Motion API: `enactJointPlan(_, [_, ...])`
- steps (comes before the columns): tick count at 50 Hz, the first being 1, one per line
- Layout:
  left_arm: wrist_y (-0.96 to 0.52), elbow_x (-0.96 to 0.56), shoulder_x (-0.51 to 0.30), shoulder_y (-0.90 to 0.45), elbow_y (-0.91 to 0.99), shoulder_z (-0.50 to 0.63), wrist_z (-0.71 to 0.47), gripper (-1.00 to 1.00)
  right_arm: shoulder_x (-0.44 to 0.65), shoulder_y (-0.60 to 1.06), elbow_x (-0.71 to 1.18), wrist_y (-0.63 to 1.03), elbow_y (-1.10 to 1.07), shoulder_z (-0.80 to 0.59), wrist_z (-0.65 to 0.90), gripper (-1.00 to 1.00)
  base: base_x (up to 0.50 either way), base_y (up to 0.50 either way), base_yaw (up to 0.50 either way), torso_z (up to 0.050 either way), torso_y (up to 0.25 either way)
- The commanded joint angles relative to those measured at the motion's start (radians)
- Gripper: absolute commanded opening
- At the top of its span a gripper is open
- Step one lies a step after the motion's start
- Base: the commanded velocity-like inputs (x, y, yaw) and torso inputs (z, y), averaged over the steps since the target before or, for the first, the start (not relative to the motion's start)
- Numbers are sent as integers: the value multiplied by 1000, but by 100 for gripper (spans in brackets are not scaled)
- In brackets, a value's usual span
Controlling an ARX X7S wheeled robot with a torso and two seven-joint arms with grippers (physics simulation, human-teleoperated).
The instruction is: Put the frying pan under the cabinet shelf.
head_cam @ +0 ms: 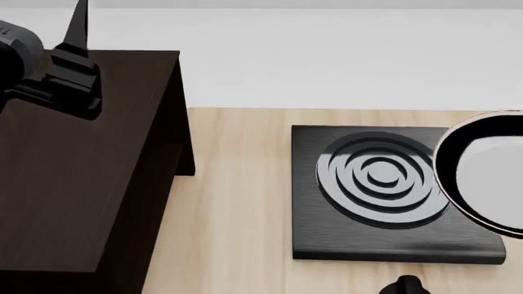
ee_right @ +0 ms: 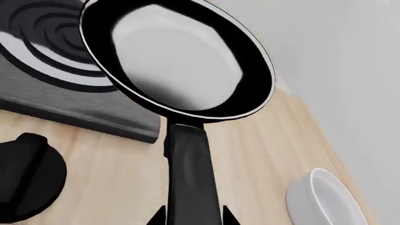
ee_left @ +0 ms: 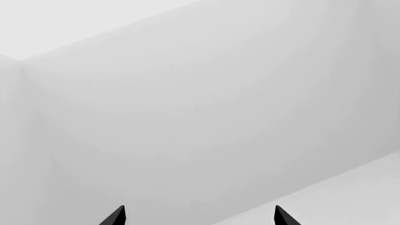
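The frying pan (ee_right: 178, 56), black with a pale inside and a thin shiny rim, is held up over the right edge of the burner plate; in the head view the frying pan (head_cam: 486, 174) is cut off by the right border. My right gripper (ee_right: 192, 216) is shut on its long black handle (ee_right: 190, 173), one fingertip on each side. The cabinet shelf (head_cam: 78, 177), a large dark brown wooden box, stands at the left of the table. My left gripper (ee_left: 200, 218) is open and empty, facing a white wall; in the head view it hovers above the cabinet's far left top.
A square black burner plate (head_cam: 327, 239) with concentric rings lies on the light wooden table (head_cam: 233, 208), between cabinet and pan. A black knob (ee_right: 25, 180) sits near the table's front. A white round bowl (ee_right: 325, 201) stands to the right of the pan handle.
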Motion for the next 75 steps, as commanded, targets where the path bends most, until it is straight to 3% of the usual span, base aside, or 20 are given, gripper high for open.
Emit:
enactJointPlan(1, [7,3,-4,-12,-6,6,-1,100,33,27,-63,6,-81,-43,-24,-100,0,0,0,0,0])
enactJointPlan(23, [-27,-6,-28,-11,65,-25,-25,100,111,188,-76,147,-242,-319,-57,-100,0,0,0,6,-46])
enactJointPlan(49, [-66,-31,-29,-22,107,-48,-36,100,176,371,-109,301,-361,-449,-124,-100,0,0,0,9,-80])
enactJointPlan(53, [-78,-39,-28,-25,118,-56,-38,100,164,412,-239,304,-362,-485,-243,-100,0,0,0,9,-79])
enactJointPlan(62, [-81,-48,-25,-18,127,-66,-41,100,52,527,-894,300,-288,-688,-778,-100,0,0,0,4,-28])
enactJointPlan(70, [-55,-45,-30,-3,113,-68,-39,100,13,597,-1138,287,-228,-762,-1024,-100,0,0,0,0,0])
enactJointPlan(75, [-42,-47,-34,8,108,-74,-37,100,-6,582,-1185,268,-208,-769,-1084,-100,0,0,0,0,0])
